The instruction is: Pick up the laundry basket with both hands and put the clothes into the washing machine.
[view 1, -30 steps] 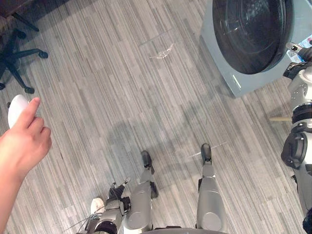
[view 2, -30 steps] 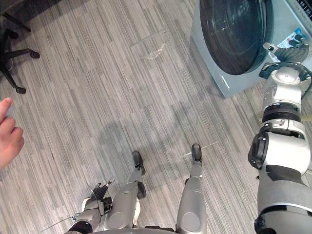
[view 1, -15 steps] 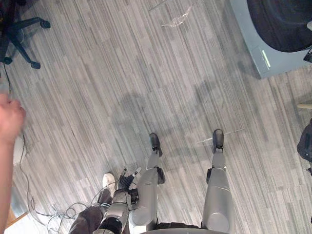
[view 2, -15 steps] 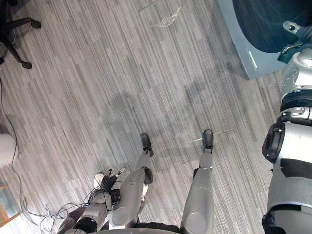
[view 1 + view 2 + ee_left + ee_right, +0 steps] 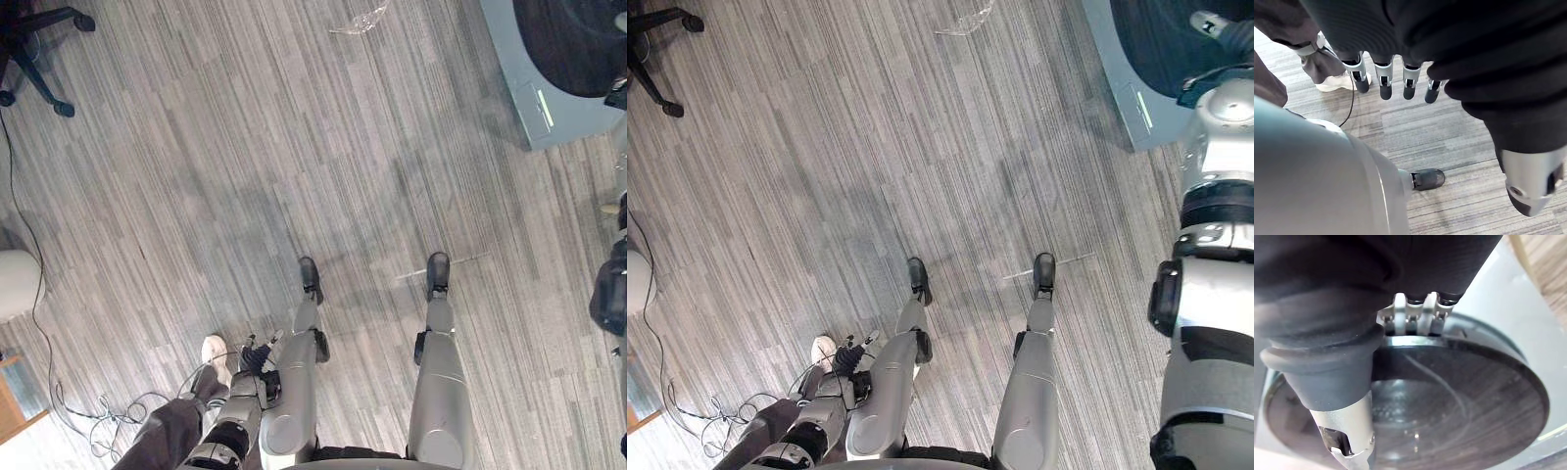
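The grey washing machine [image 5: 537,93] stands at the far right, its round dark glass door [image 5: 1459,401] partly open. My right hand [image 5: 1213,23] is raised against the front of that door, by its rim. My left hand [image 5: 1382,81] hangs low beside my left leg [image 5: 257,360], fingers straight and holding nothing.
A person's trouser leg and pale shoe [image 5: 212,354] stand close by my left hand, with loose cables [image 5: 108,416] on the floor beside them. A white rounded object [image 5: 18,284] lies at the left edge. An office chair base [image 5: 34,44] is far left, and a clear plastic scrap [image 5: 358,20] lies farther ahead.
The camera has tilted, pushing the washing machine towards the upper right corner. The person's raised hand at the left has gone; a trouser leg and shoe now show at lower left.
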You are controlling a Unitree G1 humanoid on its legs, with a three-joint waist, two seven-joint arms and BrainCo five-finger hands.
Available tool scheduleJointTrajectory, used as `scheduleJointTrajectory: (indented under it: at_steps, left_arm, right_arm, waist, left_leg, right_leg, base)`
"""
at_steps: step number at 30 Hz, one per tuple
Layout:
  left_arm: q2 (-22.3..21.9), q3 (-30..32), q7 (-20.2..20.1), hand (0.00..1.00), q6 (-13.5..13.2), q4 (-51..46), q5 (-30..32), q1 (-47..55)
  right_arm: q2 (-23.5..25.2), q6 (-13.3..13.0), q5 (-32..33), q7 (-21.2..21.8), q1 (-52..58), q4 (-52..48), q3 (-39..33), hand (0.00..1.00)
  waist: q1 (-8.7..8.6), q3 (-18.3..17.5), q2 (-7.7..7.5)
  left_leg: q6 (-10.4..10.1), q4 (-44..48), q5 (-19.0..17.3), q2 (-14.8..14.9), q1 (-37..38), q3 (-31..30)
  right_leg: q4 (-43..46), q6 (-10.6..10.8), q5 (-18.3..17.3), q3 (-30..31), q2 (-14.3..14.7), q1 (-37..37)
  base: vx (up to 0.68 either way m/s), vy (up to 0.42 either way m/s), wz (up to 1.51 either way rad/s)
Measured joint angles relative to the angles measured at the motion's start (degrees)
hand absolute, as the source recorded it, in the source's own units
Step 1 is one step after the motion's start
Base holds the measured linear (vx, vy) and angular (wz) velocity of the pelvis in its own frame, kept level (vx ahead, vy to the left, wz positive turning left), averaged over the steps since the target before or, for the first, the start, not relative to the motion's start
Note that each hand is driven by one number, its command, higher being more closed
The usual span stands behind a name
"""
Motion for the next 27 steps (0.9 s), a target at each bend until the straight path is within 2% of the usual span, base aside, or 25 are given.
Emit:
scheduleJointTrajectory:
  at_steps: [4,6,8,9,11,12,14,16,19,21,23,25,26,27]
  left_arm:
    - [-0.76,2.28,1.05,0.0,0.16,0.63,0.0,0.0]
    - [-0.88,3.64,1.1,0.0,0.53,1.24,0.01,0.04]
    - [-0.86,5.06,1.14,0.0,1.37,1.21,0.04,0.03]
    - [-1.05,6.44,1.14,0.0,1.51,1.19,0.04,0.04]
    - [-0.98,8.95,1.23,0.0,2.21,1.33,0.05,0.15]
    - [-0.97,10.42,1.23,0.0,2.59,1.33,0.08,0.2]
    - [-0.91,11.76,1.27,0.0,2.8,1.33,0.19,0.24]
    - [-0.44,14.17,1.48,0.0,3.09,1.28,0.24,0.41]
    - [0.84,17.72,2.16,0.0,4.43,1.45,1.33,1.66]
    - [1.5,18.28,2.18,0.0,4.99,1.64,1.74,2.62]
    - [1.94,20.37,2.19,0.0,5.82,1.85,3.71,3.22]
    - [2.21,20.5,2.1,0.0,6.5,2.38,4.89,3.22]
    - [2.42,20.49,2.02,0.0,6.78,2.61,6.58,3.22]
    - [2.51,20.44,2.02,0.0,6.87,2.67,6.87,3.2]
  right_arm:
    - [6.84,1.07,-3.01,-1.06,8.05,-10.84,1.26,0.0]
    - [11.3,1.06,-4.06,-1.02,10.35,-15.62,4.88,0.0]
    - [14.78,1.02,-3.89,0.79,10.62,-17.21,8.72,0.0]
    - [16.66,0.8,-3.19,3.17,10.57,-17.84,11.14,0.0]
    - [19.91,-1.39,-1.92,6.97,10.6,-18.81,17.4,0.0]
    - [22.77,-2.37,-0.99,9.78,10.7,-19.86,21.5,0.0]
    - [26.16,-3.51,0.17,11.77,10.82,-20.4,23.12,0.0]
    - [29.62,-4.08,1.23,13.07,11.93,-20.47,23.59,0.0]
    - [30.51,-4.17,3.63,13.09,13.42,-20.66,22.99,0.0]
    - [30.49,-4.21,4.69,13.05,15.62,-22.78,21.9,0.0]
    - [30.31,-5.06,4.71,13.02,20.34,-27.99,19.75,0.0]
    - [29.81,-5.71,4.68,13.02,26.07,-32.82,18.27,0.0]
    - [29.22,-6.02,4.68,13.2,32.0,-36.24,17.77,0.0]
    - [29.24,-6.03,4.68,13.29,33.42,-36.86,17.58,0.0]
  waist:
    - [-0.23,0.03,-0.11]
    - [-0.24,0.03,-0.22]
    - [-0.06,0.0,-0.35]
    - [0.57,-0.02,-0.5]
    - [1.02,-0.12,-1.38]
    - [1.79,-0.57,-2.59]
    - [2.23,-1.05,-3.64]
    - [4.06,-2.2,-5.99]
    - [4.5,-3.84,-9.18]
    - [4.4,-4.57,-10.51]
    - [3.24,-5.23,-11.72]
    - [2.86,-5.73,-12.58]
    - [1.64,-6.02,-13.06]
    - [1.32,-6.07,-13.15]
  left_leg:
    - [-0.03,0.01,-0.03,0.83,2.14,-0.6]
    - [-0.33,0.02,-0.26,1.52,3.05,-0.82]
    - [-0.35,0.04,-0.27,2.1,3.44,-1.33]
    - [-0.35,0.08,-0.28,2.52,3.66,-1.76]
    - [-0.35,0.38,-0.27,2.9,4.09,-3.04]
    - [-0.34,0.41,-0.26,2.91,4.46,-3.67]
    - [-0.29,0.43,-0.23,2.69,4.49,-4.02]
    - [-0.14,0.44,-0.1,2.08,4.62,-5.35]
    - [-0.05,0.45,-0.02,0.41,5.58,-6.05]
    - [-0.02,0.45,-0.02,-0.47,6.51,-5.66]
    - [0.03,0.42,-0.14,-1.06,7.69,-4.78]
    - [0.16,0.38,-0.42,-1.04,8.8,-3.45]
    - [0.02,0.32,-0.63,-0.96,9.63,-2.76]
    - [-0.16,0.26,-0.82,-0.95,9.83,-2.63]
  right_leg:
    - [-0.54,-0.03,0.0,-0.86,0.7,2.91]
    - [-0.72,-0.13,0.04,-1.37,1.36,4.02]
    - [-1.53,-0.78,0.52,-1.92,2.02,5.12]
    - [-1.82,-0.97,0.64,-2.36,2.45,5.7]
    - [-2.25,-1.4,0.61,-3.36,2.96,6.97]
    - [-2.42,-1.44,0.61,-3.86,3.0,7.79]
    - [-2.49,-1.46,0.49,-4.56,2.77,8.53]
    - [-2.48,-1.43,-0.1,-5.7,2.17,9.81]
    - [-2.42,-0.8,-0.8,-6.66,0.45,11.64]
    - [-2.32,-0.57,-0.97,-6.13,-0.42,12.15]
    - [-2.21,-0.34,-1.14,-5.36,-1.08,12.78]
    - [-2.06,-0.31,-1.16,-3.87,-1.11,12.76]
    - [-1.42,0.1,-1.49,-3.01,-1.06,12.76]
    - [-1.26,0.27,-1.67,-2.95,-1.06,12.76]
  base:
    - [-0.04,-0.006,0.02]
    - [-0.05,-0.019,0.0]
    - [-0.05,-0.016,0.03]
    - [-0.06,-0.015,0.11]
    - [-0.05,-0.011,0.19]
    - [-0.03,-0.001,0.18]
    - [-0.03,0.016,0.28]
    - [-0.02,0.037,0.45]
    - [-0.01,0.04,0.29]
    - [0.01,0.046,-0.01]
    - [0.01,0.031,-0.14]
    - [-0.02,0.012,-0.32]
    - [-0.02,0.008,-0.26]
    - [-0.04,0.006,-0.28]
